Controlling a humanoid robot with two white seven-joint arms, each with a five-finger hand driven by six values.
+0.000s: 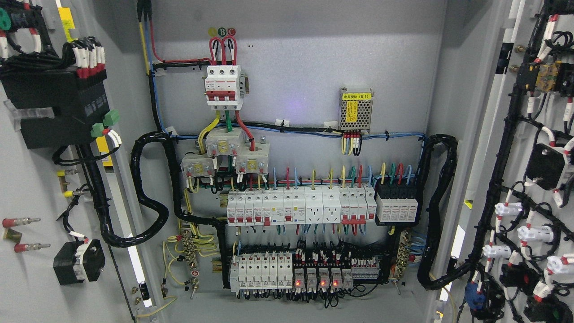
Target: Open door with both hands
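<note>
Both doors stood swung wide when I looked through the head camera: the left door (pixel 40 188) folded back at the picture's left edge, its inner face carrying a black module and bundled wiring, and the right door (pixel 533 179) folded back at the right edge, showing rows of white connectors and black cable looms. Between them the cabinet back panel (pixel 305 72) lay fully exposed, with a red-and-white main breaker (pixel 223 86) near the top, a long breaker row (pixel 300 205) across the middle, and a lower row showing small red indicator lights.

I judged the opening step to be essentially done, since nothing of either door blocked the interior. Any next move, as I read it, called only for confirming the doors would hold at that angle and keeping my arms clear of the live wiring.

Neither of my hands appeared anywhere in the view, nor any part of either arm, so I could not tell whether their fingers were spread or curled, or whether they held anything.
</note>
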